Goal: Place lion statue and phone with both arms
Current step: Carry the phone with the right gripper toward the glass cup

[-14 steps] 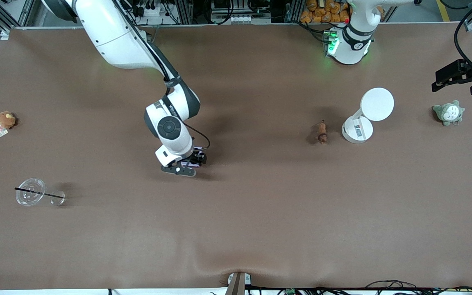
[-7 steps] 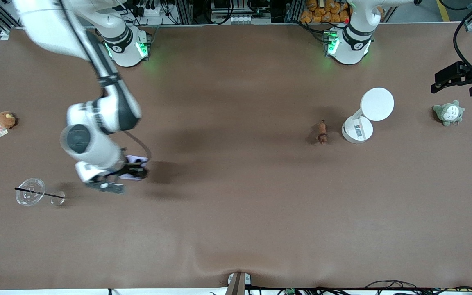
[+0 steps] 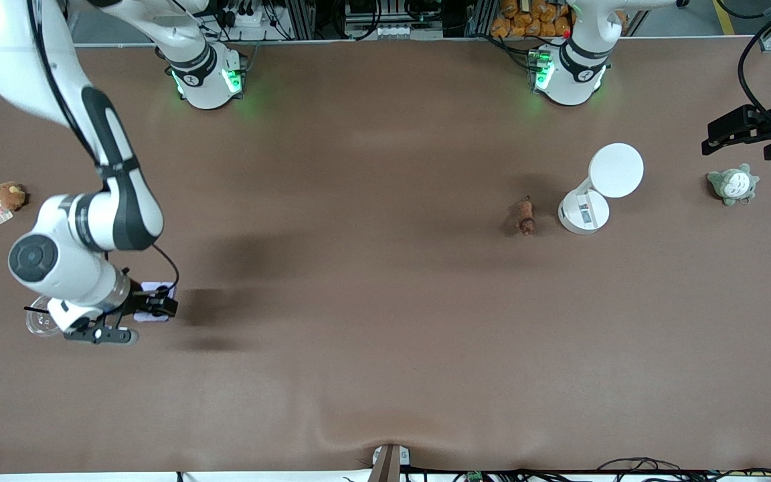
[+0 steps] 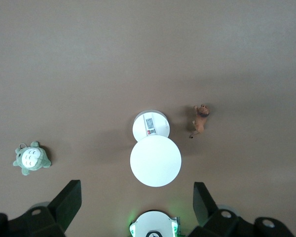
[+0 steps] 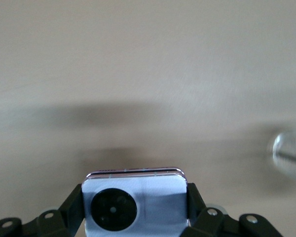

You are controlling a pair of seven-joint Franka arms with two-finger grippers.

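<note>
The lion statue [image 3: 526, 216] is a tiny orange-brown figurine lying on the brown table beside a white stand; it also shows in the left wrist view [image 4: 201, 118]. The phone [image 3: 152, 290], pale lilac with a black camera circle, is held between the fingers of my right gripper [image 3: 156, 305] well above the table, next to a clear cup. In the right wrist view the phone [image 5: 138, 205] fills the shut jaws. My left gripper [image 3: 741, 131] waits high at the left arm's end of the table, open and empty [image 4: 133, 207], over the grey-green plush.
A white stand with a round disc [image 3: 589, 201] is beside the lion, also seen from the left wrist [image 4: 155, 158]. A grey-green plush [image 3: 733, 184] lies at the left arm's end. A brown plush with a tag [image 3: 8, 196] and a clear cup with a black straw [image 3: 41, 323] lie at the right arm's end.
My right arm has swung from the table's middle toward its own end, carrying the phone to beside the clear cup. The left arm and the lion have not moved.
</note>
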